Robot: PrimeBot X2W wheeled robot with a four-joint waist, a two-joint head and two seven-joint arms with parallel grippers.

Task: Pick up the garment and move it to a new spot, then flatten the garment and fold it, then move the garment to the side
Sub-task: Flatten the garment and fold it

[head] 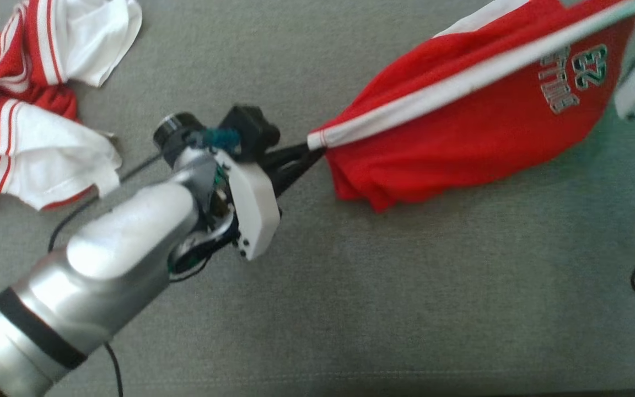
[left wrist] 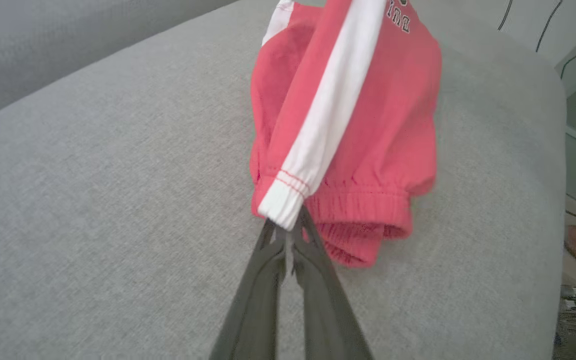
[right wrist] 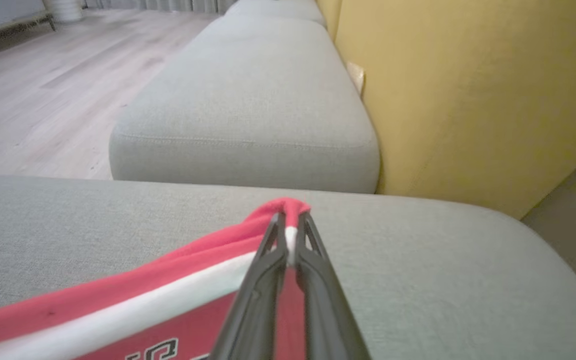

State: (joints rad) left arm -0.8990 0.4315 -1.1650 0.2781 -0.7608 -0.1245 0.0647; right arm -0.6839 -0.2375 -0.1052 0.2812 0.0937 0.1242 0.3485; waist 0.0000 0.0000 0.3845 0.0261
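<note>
Grey sofa cushion (head: 405, 286), plain weave, serving as work surface; yellow backrest (right wrist: 468, 100) and wooden floor (right wrist: 43, 75) beyond it in the right wrist view. Item: one garment (head: 461, 127), red with a white side stripe and an elasticated hem, apparently sports shorts; held stretched between both arms above the cushion, its lower folds sagging, contact with the cushion not determinable. Left end effector (head: 312, 151): fingers pinched narrow on the white-striped hem corner, confirmed in the left wrist view (left wrist: 288, 235). Right end effector (right wrist: 290, 225): fingers pinched narrow on the opposite red-and-white edge. Also present: heap of red-and-white clothes (head: 36, 99) at the far left, well apart from the held item; black cable (head: 75, 215) below that heap. Progress, judged: pick-up done, carry to a new spot apparently in hand; laying flat, folding and moving aside all outstanding. Markings: print (head: 574, 77) on the red panel, two outlined digits resembling 23, seen turned; a row of block letters beside them, too blurred to read; no brand label legible.
</note>
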